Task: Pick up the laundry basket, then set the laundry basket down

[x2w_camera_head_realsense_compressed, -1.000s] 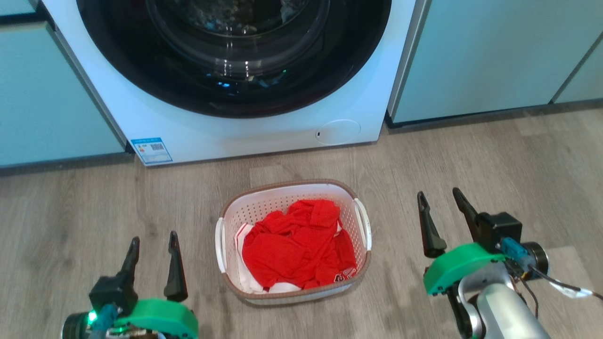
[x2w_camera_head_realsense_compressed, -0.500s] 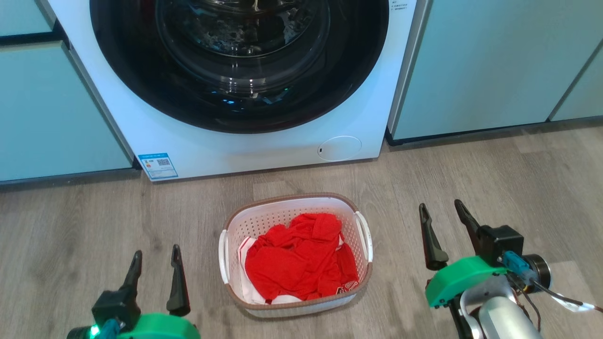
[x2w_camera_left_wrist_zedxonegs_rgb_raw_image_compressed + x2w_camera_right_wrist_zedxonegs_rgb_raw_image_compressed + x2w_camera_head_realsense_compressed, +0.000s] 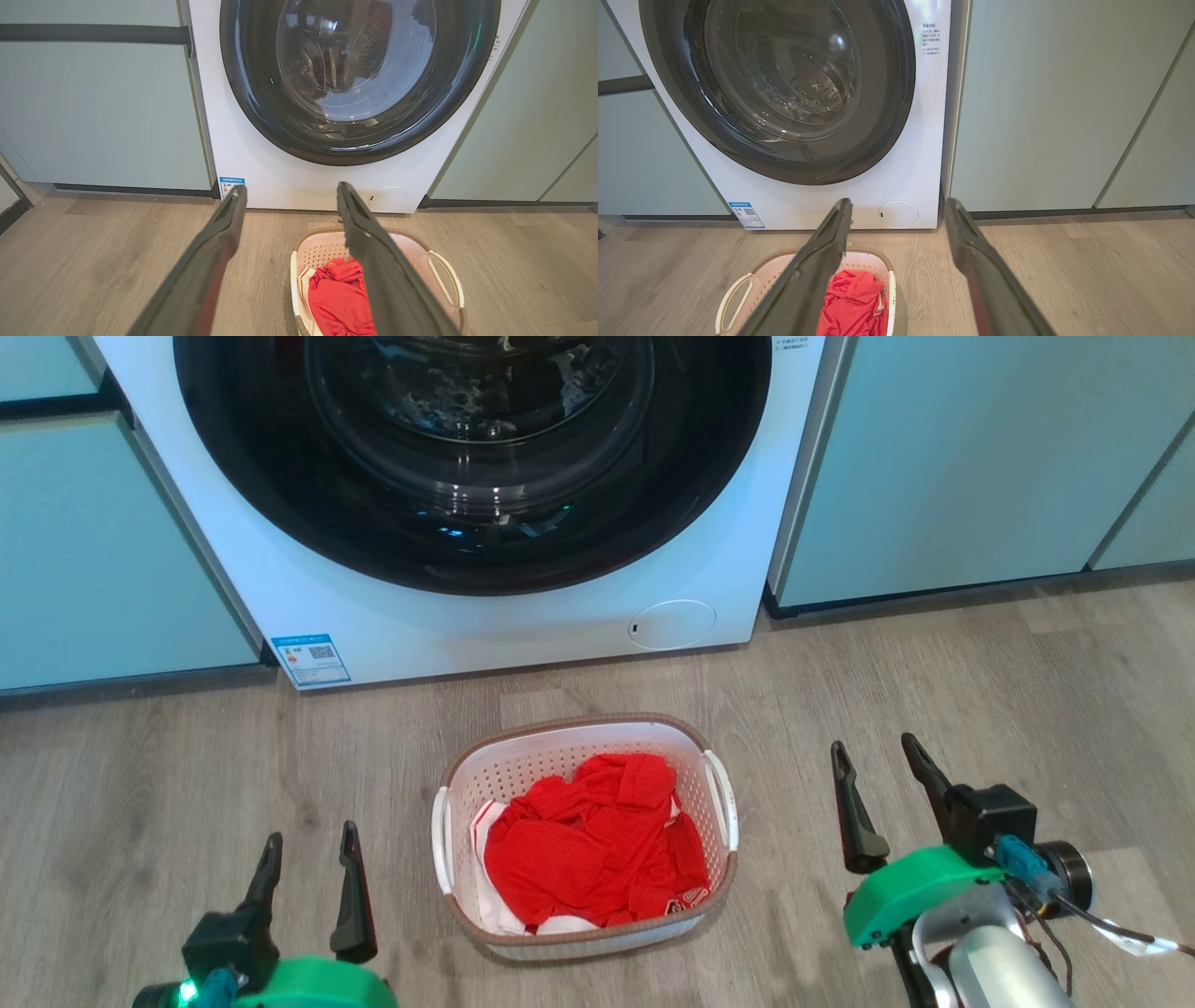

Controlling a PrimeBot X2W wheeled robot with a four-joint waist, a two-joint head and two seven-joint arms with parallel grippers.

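White and big, the washing machine [image 3: 523, 616] stands at the far side. On the wood floor [image 3: 934, 672] near it sits the laundry basket [image 3: 579, 723], with red clothes [image 3: 579, 840] inside. The left gripper [image 3: 310, 832] is left of the basket and the right gripper [image 3: 873, 743] is right of it. Both jaws are released and hold nothing.

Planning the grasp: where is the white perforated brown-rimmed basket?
The basket sits centre of the head view, on the floor before the white washing machine, between left gripper and right gripper.
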